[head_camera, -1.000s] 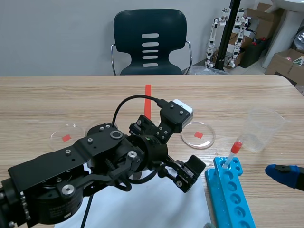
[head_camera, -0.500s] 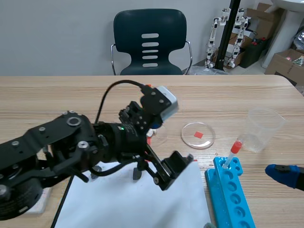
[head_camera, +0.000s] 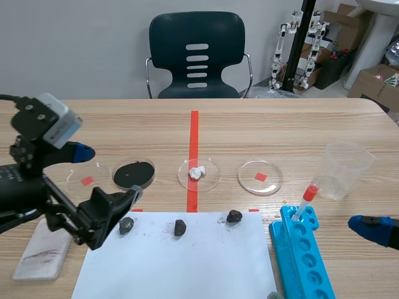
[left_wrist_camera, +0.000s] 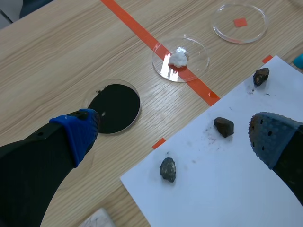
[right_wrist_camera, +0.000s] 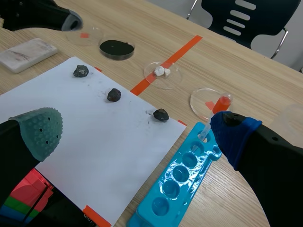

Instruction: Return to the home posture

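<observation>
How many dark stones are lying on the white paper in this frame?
3, all along the far edge of the sheet: one stone at its left corner, one in the middle, one toward the blue rack. None appears hidden.

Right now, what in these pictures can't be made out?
Right gripper: the scene view's edge cuts off all but one blue-padded finger and the other's grey-green tip.
Red-topped tube: lower end hidden inside the blue rack, scene view.
Coloured blocks: right wrist view, mostly behind the gripper's finger.
Clear cup: scene view, contents too faint to tell.
</observation>
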